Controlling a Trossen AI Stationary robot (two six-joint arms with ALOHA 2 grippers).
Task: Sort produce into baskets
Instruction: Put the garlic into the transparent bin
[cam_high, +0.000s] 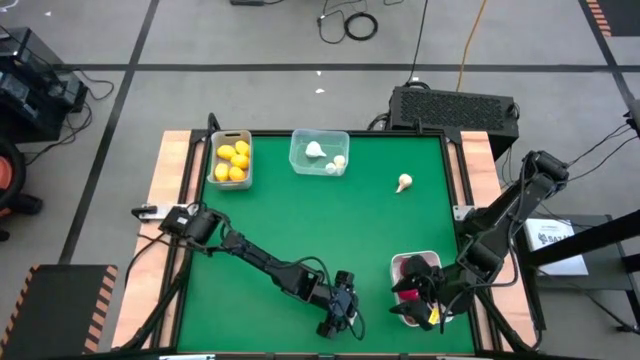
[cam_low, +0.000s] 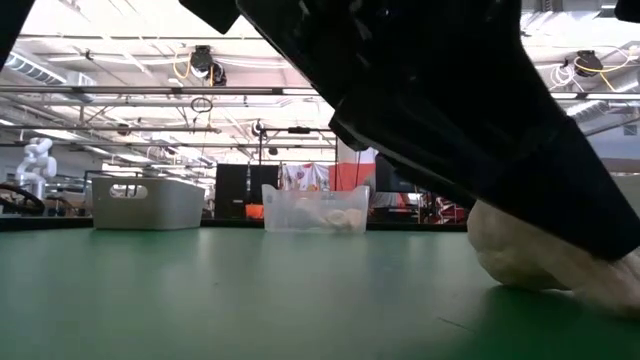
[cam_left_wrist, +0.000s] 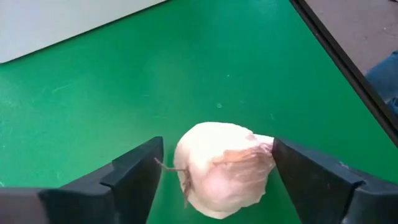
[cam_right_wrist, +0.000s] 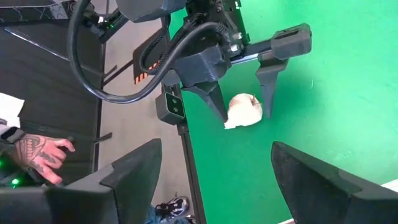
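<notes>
Left end effector (cam_high: 338, 318) low at bottom centre of high view, fingers apart, straddling a garlic bulb (cam_left_wrist: 222, 167) on the table (cam_high: 300, 220); not yet clamped. Best centred on the bulb's widest part before closing, gently, since the round shape likely slips sideways. Then lift straight up.

Right end effector (cam_high: 412, 305) open, holding nothing, hovering at white tray (cam_high: 432, 258) at lower right; red fruit (cam_high: 410, 270) inside.

Grey bin (cam_high: 230, 160) upper left: lemons (cam_high: 233, 162) only. Clear tub (cam_high: 320, 152) upper centre: two garlic bulbs, probable destination. One more garlic bulb (cam_high: 404, 182) loose right of the tub.
</notes>
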